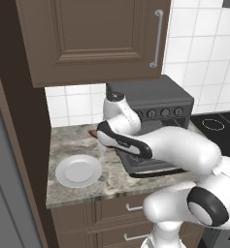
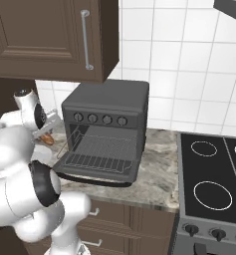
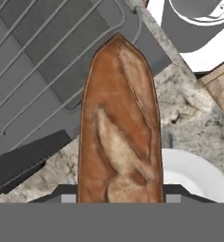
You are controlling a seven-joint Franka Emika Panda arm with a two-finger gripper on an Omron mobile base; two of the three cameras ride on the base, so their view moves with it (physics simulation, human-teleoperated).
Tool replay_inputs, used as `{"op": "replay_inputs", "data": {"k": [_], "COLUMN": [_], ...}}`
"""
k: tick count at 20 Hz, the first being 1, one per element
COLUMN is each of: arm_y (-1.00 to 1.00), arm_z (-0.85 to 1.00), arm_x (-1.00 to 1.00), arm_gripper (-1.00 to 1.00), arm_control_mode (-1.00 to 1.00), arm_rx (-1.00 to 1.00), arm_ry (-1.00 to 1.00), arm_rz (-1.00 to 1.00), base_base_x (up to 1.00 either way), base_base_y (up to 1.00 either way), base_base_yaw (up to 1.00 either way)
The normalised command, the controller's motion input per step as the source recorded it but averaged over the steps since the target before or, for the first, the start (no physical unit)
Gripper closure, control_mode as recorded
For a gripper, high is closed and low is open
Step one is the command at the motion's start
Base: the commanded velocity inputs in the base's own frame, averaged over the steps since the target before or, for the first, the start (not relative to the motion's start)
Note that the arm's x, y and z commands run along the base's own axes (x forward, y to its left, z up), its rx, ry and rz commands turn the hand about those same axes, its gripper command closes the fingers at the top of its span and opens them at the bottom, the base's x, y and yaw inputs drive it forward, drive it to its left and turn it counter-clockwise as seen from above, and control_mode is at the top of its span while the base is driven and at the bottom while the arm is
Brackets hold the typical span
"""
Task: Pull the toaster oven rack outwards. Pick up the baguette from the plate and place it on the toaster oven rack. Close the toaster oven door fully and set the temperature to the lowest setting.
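The step in hand is the carry: the baguette (image 3: 120, 127) is off the plate (image 1: 78, 170) and held in the end effector (image 3: 119, 198), whose jaws are spread wide around the loaf's near end, with the rest of the loaf sticking out ahead of the hand. The plate lies bare on the desk (image 1: 70, 140), left of the oven (image 2: 107, 107).

In the left base view a sliver of the loaf shows at the hand, above the desk between plate and oven. In the right base view the hand sits just left of the oven's front, level with its knobs. The hand view looks down past the loaf: its far tip hangs over the corner of the rack (image 2: 99, 152), while the held end is above the desk and the plate's rim. How high the loaf rides over the rack cannot be told.

The door (image 2: 92, 172) is dropped flat and the rack is drawn out over it, so the first step looks done.

The next move likely calls for shifting the hand further toward the oven until the whole loaf is above the wire grid, then lowering it so that it lies across several wires before the jaws let go. A release here would probably leave the loaf half off the rack's corner, where it could tip onto the door or desk. The door and temperature knob come after.
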Motion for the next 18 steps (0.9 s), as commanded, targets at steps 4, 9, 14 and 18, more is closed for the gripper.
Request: {"op": "replay_inputs", "data": {"k": [4,9,14,18], "arm_y": [-0.47,-0.55,-0.38,-0.14], "arm_z": [0.82,0.71,0.55,0.24], "arm_x": [-0.98,-0.96,-0.30,0.06], "arm_gripper": [1.00,1.00,1.00,1.00], "arm_control_mode": [-1.00,-1.00,-1.00,-1.00], "arm_rx": [0.01,0.00,-0.14,-0.33], "arm_ry": [-0.35,-0.36,-0.10,0.04], "arm_rz": [0.17,0.17,0.10,0.10], "base_base_x": [0.00,0.00,0.00,0.00], "base_base_y": [0.00,0.00,0.00,0.00], "base_base_yaw": [0.00,0.00,0.00,0.00]}}
